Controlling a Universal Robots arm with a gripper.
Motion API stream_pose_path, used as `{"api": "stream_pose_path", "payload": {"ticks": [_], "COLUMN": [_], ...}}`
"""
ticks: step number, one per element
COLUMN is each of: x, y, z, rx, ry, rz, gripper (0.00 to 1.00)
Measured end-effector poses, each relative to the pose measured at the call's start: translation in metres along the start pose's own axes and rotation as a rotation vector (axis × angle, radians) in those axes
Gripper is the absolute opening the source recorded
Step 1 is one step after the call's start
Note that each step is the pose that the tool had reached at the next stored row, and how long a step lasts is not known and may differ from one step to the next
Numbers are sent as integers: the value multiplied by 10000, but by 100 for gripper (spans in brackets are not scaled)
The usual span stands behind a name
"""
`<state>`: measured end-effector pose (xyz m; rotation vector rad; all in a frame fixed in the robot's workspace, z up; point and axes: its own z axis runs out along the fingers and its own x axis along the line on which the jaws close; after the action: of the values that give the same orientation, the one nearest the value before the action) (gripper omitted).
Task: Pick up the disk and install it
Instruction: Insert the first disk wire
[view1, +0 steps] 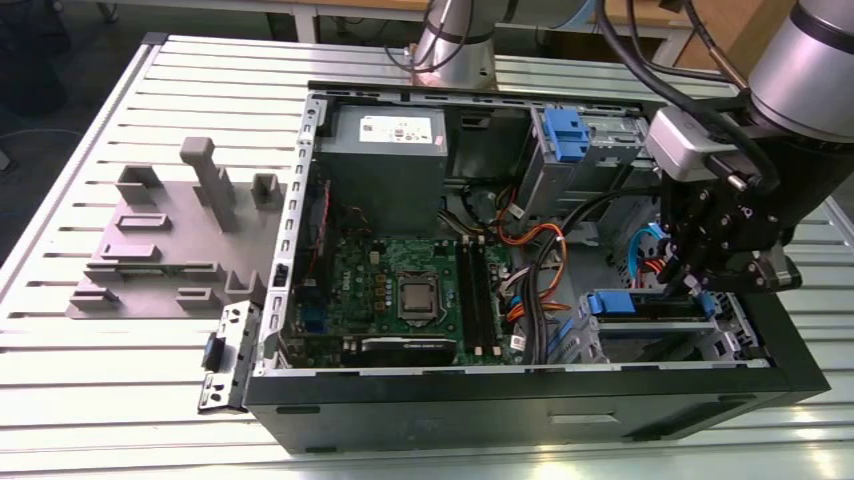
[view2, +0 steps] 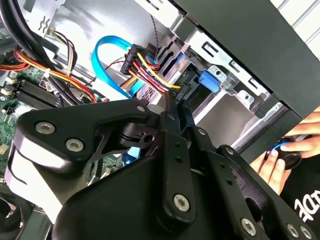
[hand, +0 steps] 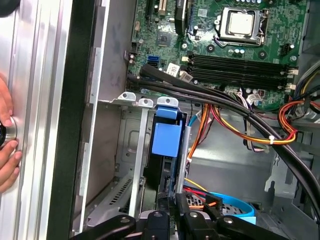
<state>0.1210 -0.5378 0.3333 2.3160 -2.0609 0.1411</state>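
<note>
The disk (view1: 657, 306) sits edge-up in the drive bay at the front right corner of the open computer case (view1: 534, 405). Its blue plastic tab (view1: 610, 303) faces the motherboard. In the first wrist view the disk (hand: 161, 172) runs away from me between the bay's metal rails, blue tab (hand: 166, 139) at its far end. My gripper (view1: 690, 288) hangs over the disk's other end, inside the case by the right wall. In both wrist views its fingers lie close together, gripper (view2: 175, 102) and gripper (hand: 174, 212), with something thin between them.
Bundled orange, yellow and red cables (hand: 250, 132) and a blue ribbon cable (view2: 107, 60) crowd the space beside the bay. The motherboard (view1: 400, 290) and power supply (view1: 387, 135) fill the case's left half. A grey fixture (view1: 167, 235) stands on the slatted table. A hand (view2: 280, 157) rests outside the case.
</note>
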Motion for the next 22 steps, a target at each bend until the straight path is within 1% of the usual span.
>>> {"api": "stream_pose_path", "payload": {"ticks": [2, 4, 6, 8, 10, 11, 12, 16, 22], "x": [5, 22, 41, 54, 55, 53, 68, 93, 98], "y": [1, 4, 8, 17, 34, 56, 58, 62, 62], "z": [2, 5, 8, 10, 9, 11, 13, 17, 22], "rx": [-1, 5, 19, 46, 103, 202, 206, 203, 201], "ry": [1, -12, -56, -140, -219, -282, -282, -280, -279], "rz": [21, 24, 28, 34, 41, 57, 120, 156, 181], "gripper": [18, 18, 18, 18, 18, 18, 18, 18, 18]}}
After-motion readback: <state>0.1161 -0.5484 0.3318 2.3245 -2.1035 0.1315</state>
